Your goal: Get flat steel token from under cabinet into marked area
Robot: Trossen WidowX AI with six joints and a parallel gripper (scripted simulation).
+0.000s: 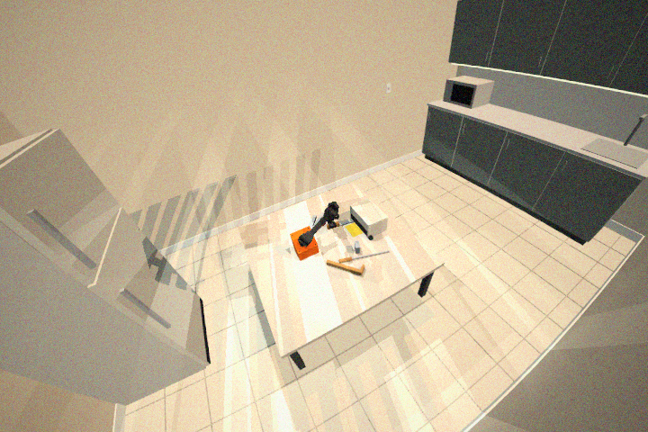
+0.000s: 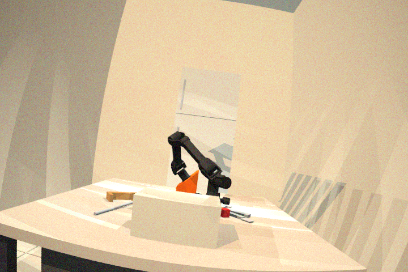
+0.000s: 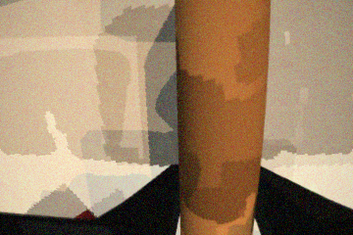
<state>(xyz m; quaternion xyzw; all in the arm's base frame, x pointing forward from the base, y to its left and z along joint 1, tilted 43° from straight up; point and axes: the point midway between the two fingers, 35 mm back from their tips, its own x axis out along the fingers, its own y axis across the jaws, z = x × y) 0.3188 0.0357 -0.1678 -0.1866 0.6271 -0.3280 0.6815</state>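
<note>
My gripper is shut on the wooden handle of a tool. The tool's thin grey shaft points towards the cabinet, near the far edge of the yellow marked area. I cannot tell whether its tip is under the cabinet or touches the table. The cabinet is a pale box with a dark strip low on its front. The cabinet hides my gripper in the exterior view. The steel token is not visible in any view.
A wooden hooked stick and a rod with a wooden handle lie on the table. A small grey block stands near the marked area. A red block and grey bars lie across from them. The arm's base is by an orange block.
</note>
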